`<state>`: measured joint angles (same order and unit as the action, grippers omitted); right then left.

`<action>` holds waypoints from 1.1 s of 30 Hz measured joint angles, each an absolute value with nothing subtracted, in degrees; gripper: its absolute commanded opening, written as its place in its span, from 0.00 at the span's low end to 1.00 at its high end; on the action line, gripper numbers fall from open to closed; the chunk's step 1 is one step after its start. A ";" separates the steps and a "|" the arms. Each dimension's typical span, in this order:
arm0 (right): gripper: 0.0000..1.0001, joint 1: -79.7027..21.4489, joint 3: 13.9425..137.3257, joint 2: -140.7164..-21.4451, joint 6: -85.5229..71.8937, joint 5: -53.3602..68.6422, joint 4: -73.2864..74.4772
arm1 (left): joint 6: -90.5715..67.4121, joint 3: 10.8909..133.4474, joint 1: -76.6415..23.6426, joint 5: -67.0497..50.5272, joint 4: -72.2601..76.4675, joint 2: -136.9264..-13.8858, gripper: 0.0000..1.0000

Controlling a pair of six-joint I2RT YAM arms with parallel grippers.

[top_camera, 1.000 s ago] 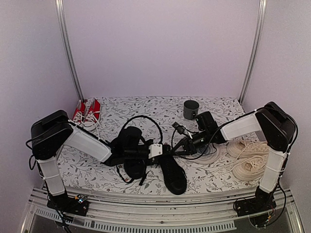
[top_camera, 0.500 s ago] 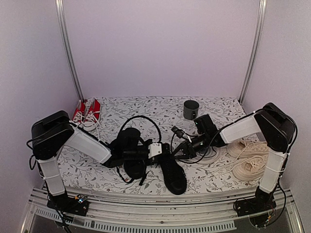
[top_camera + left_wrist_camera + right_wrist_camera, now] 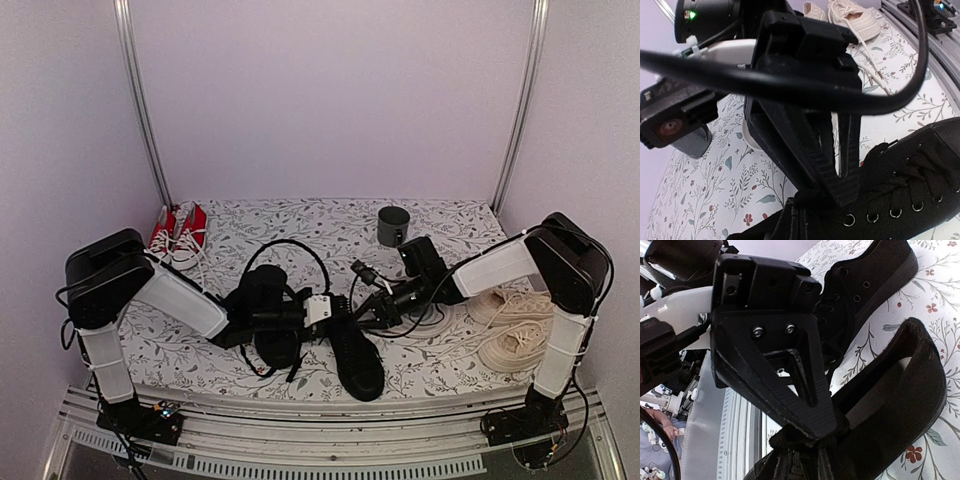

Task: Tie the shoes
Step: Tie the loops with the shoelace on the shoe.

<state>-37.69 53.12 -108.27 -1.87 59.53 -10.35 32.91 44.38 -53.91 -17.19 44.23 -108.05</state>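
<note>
Desk [image 3: 300,225]: white cloth with a small flower print, walled on three sides by pale lilac panels.

Left arm [image 3: 165,290] reaches in from the left edge toward the middle of the desk. Right arm [image 3: 505,262] reaches in from the right edge, forearm low over the cloth. The two wrists meet over the middle.

Black shoes [image 3: 352,350]: the pair lies at the near middle of the desk, side by side. One sits under the left wrist, its opening up. The other lies just right of it, toe toward the near edge. Thin black laces on both.

Cream shoes [image 3: 515,330]: pair at the right edge, beside the right arm's upright link, laces loose.

Red shoes [image 3: 178,235]: small pair, white toes, at the far left corner by the metal post.

Grey cup [image 3: 393,225]: upright at the far side, right of centre, well apart from the black shoes.

Left gripper [image 3: 822,192]: jaws pressed together, tips down at the eyelet row of a black shoe. Lace appears pinched between them.

Right gripper [image 3: 812,435]: tips at a black shoe's opening, over bunched lace. Cannot tell how wide the jaws stand or whether lace is held.
</note>
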 measured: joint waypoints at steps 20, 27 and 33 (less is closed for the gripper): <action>0.30 -42.09 45.23 -96.23 -2.13 38.72 -15.77 | 32.95 43.97 -53.89 -17.12 44.29 -108.05 0.00; 0.04 -42.37 45.25 -98.26 -3.09 38.68 -16.99 | 32.95 43.97 -53.89 -17.23 44.23 -108.05 0.00; 0.01 -42.37 44.77 -97.69 -2.90 38.28 -17.19 | 36.42 45.71 -53.06 -19.88 36.93 -107.35 0.45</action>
<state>-42.37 44.77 -97.69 -2.90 38.28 -17.19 36.42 45.71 -53.06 -19.88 36.93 -107.35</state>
